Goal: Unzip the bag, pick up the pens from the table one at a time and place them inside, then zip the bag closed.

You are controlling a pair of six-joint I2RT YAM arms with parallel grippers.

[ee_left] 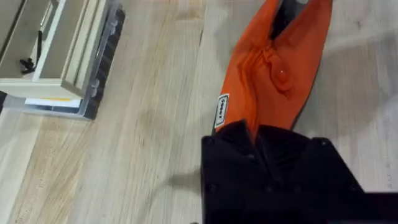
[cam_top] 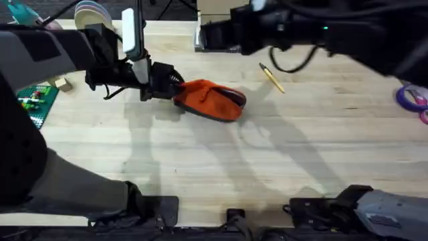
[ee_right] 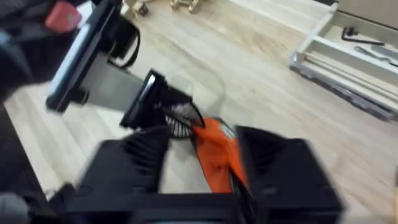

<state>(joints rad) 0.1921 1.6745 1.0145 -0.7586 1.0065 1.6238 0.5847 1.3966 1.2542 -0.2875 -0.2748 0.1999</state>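
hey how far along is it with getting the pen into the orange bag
Early. The left gripper is shut on one end of the bag, and the right gripper is open over it. The pen lies on the table. Packing and zipping remain.

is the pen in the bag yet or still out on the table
Still out. The yellow pen lies on the bare table, apart from the orange bag, which the left gripper holds by one end.
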